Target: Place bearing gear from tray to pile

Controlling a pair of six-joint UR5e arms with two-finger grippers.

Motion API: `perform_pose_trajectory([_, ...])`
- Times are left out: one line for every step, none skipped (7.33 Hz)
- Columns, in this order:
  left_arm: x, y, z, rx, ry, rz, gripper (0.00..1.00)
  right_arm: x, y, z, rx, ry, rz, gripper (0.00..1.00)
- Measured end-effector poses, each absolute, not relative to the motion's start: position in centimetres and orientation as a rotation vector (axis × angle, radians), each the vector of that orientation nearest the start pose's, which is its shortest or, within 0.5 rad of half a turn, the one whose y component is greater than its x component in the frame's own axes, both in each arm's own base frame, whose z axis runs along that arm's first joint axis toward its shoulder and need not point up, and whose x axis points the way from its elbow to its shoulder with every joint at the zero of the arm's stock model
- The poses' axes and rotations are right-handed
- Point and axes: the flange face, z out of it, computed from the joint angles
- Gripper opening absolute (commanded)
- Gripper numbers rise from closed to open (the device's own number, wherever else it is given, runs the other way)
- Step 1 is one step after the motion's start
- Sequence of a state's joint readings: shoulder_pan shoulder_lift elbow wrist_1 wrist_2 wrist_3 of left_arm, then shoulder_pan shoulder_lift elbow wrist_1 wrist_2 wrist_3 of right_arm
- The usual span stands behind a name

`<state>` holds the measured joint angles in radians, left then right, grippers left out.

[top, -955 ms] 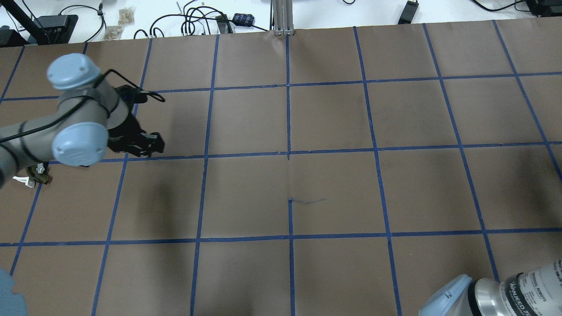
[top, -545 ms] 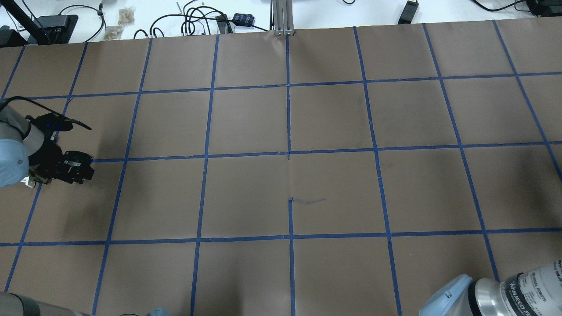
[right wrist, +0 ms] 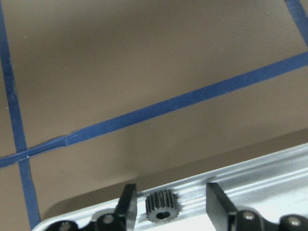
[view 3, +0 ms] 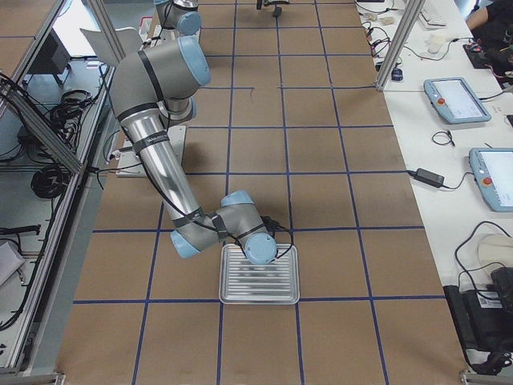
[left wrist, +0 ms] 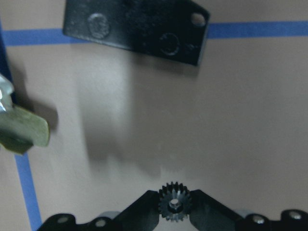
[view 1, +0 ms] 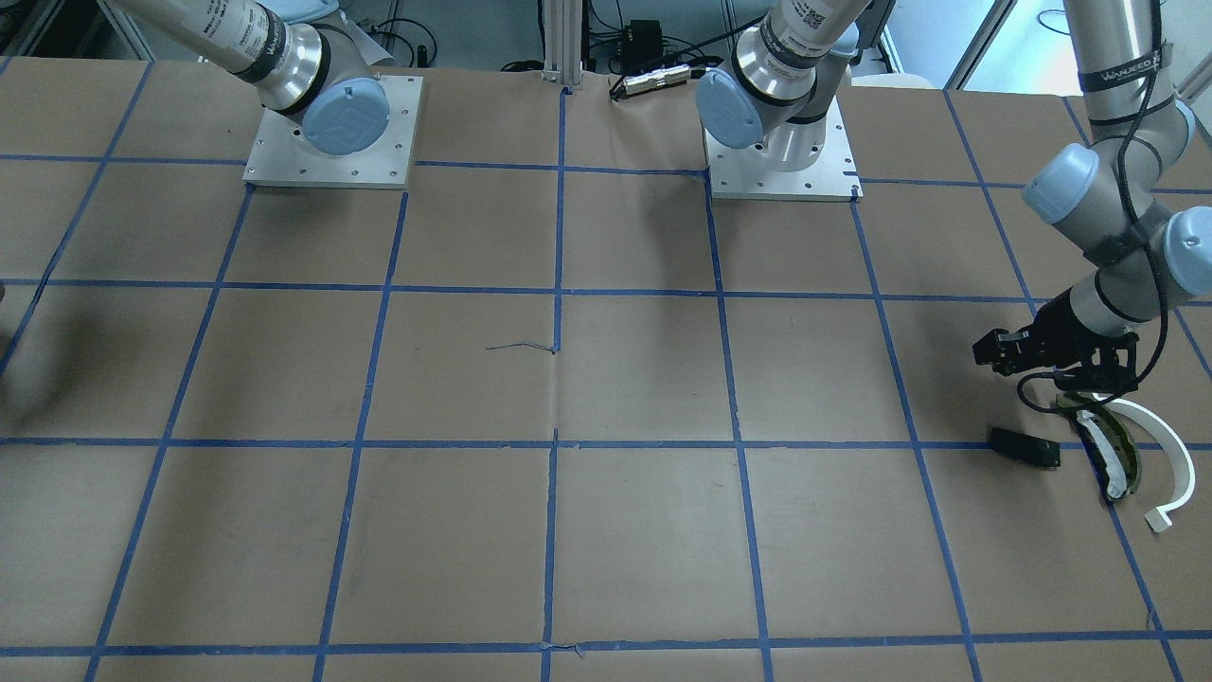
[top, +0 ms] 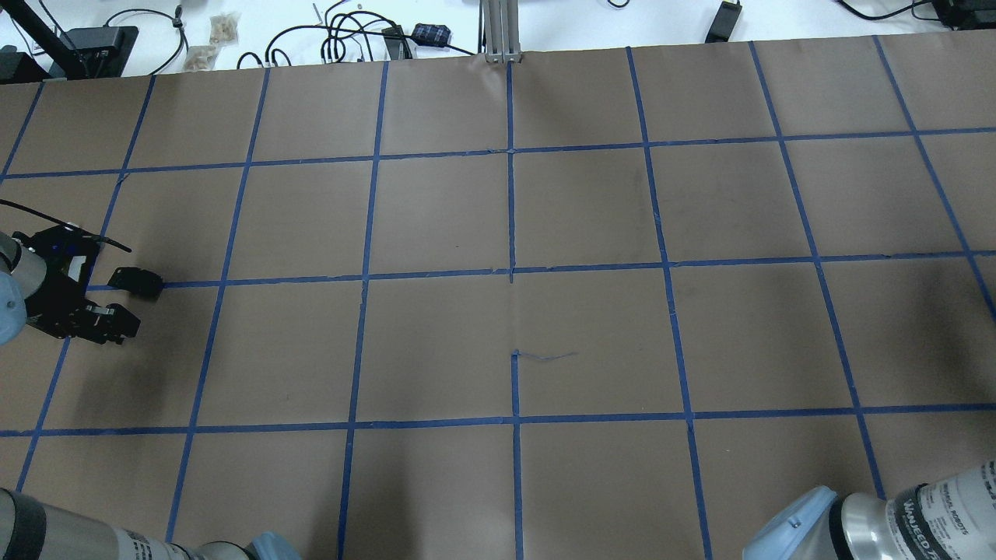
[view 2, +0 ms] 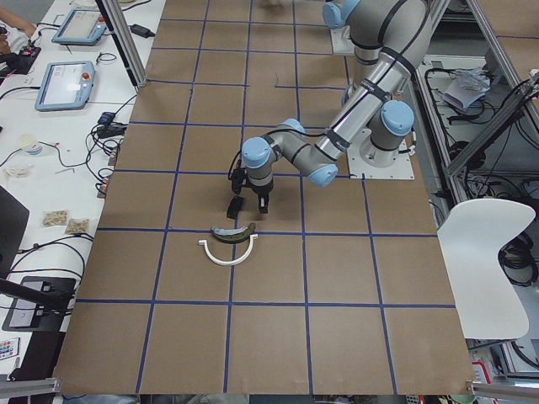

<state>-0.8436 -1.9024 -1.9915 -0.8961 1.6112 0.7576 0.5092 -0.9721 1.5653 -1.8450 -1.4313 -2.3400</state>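
My left gripper (left wrist: pixel 174 195) is shut on a small black bearing gear (left wrist: pixel 174 203) and holds it above the brown paper beside the pile. The pile's flat black plate (left wrist: pixel 137 24) lies just ahead of it, and the olive-green piece (left wrist: pixel 21 132) is to the side. In the front-facing view the left gripper (view 1: pixel 994 350) hangs next to the black plate (view 1: pixel 1024 447), the olive-green and white piece (view 1: pixel 1108 453) and the white arc (view 1: pixel 1169 455). My right gripper (right wrist: pixel 169 192) is open over the silver tray (right wrist: pixel 269 178), with a second black gear (right wrist: pixel 162 206) between its fingers.
The tray (view 3: pixel 259 275) lies at the table's right end under the right wrist. The table is brown paper with a blue tape grid (top: pixel 511 268). Cables and boxes lie beyond its far edge (top: pixel 342 39). Both arm bases (view 1: pixel 781 152) stand on plates at the robot's side.
The left arm has swung to the overhead view's left and toward the robot, down to the pile. The black plate now shows beside its gripper. The right arm has not moved.
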Motion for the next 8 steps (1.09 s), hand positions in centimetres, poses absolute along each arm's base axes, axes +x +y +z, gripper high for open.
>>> perform_pose_trajectory([24.6,-47.5,18.6,0.048,3.163,0.11,0.0,-47.6,-43.5,16.9,-1.662,2.293,-0.258,0.14])
perform_pose_trajectory([24.3,-47.8,18.2,0.048,3.175,0.092,0.38,-47.6,-43.6,16.9,-1.661,2.293,-0.258,0.13])
perform_pose_trajectory([24.1,-48.0,18.0,0.052,3.182,0.08,0.7,-47.6,-43.6,17.0,-1.66,2.294,-0.255,0.13])
perform_pose_trajectory([24.1,-48.1,18.1,0.056,3.183,0.071,0.72,-47.4,-43.7,18.0,-1.655,2.308,-0.25,0.13])
perform_pose_trajectory([24.1,-48.2,18.2,0.059,3.181,0.064,0.73,-46.1,-44.3,20.7,-1.63,2.337,-0.236,0.14])
perform_pose_trajectory([23.8,-48.5,18.6,0.066,3.175,0.054,0.73,-43.3,-45.5,24.4,-1.588,2.368,-0.209,0.14])
perform_pose_trajectory([23.0,-49.3,19.6,0.086,3.159,0.036,0.73,-39.3,-47.1,28.4,-1.538,2.406,-0.174,0.14])
perform_pose_trajectory([21.6,-50.3,20.9,0.106,3.144,0.023,0.73,-34.0,-49.1,32.4,-1.505,2.445,-0.134,0.14])
